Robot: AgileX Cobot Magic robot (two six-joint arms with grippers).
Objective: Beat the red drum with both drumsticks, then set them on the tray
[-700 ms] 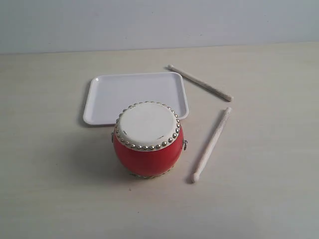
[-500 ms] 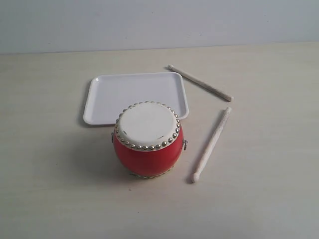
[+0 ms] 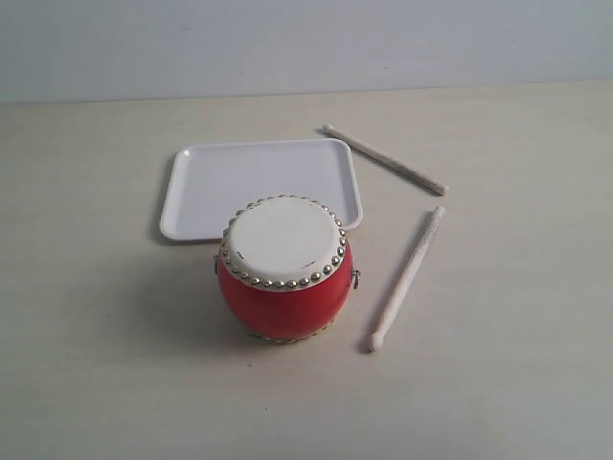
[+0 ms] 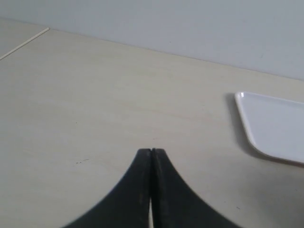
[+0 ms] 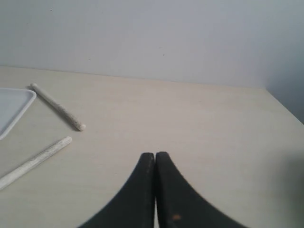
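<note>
A small barrel-shaped glossy red drum (image 3: 285, 287), with a cream skin top ringed by silver studs, stands upright on the pale wooden bench (image 3: 96, 335) near the middle of the exterior view. Directly behind it lies a flat, shallow white plastic tray (image 3: 206, 187) with rounded corners and a raised rim. The drum's top overlaps the tray's near edge in this view, so it cannot be told whether the two touch.

To the right of the drum lie two slim pale wooden drumsticks, both flat on the bench and outside the tray. The farther drumstick (image 3: 385, 160) lies slantwise just beyond the tray's far right corner, its thinner end toward the tray. The nearer drumstick (image 3: 407, 278) lies beside the drum but apart from it, with its small rounded tip toward the camera. Its thick end points at the other stick's thick end, and the two ends are near but apart.

The left arm's fingers (image 4: 144, 161), black and tapering, are pressed together with nothing between them, over bare bench. In the left wrist view a corner of the white tray (image 4: 273, 128) shows off to one side, well apart from the fingertips.

The right arm's fingers (image 5: 147, 164) are likewise pressed together and empty. In the right wrist view both sticks lie ahead and off to one side. The farther drumstick (image 5: 57, 107) lies beside the tray's corner (image 5: 12, 107), and the nearer drumstick (image 5: 35, 161) lies closer to the fingers yet apart from them. Neither stick is touched.
</note>
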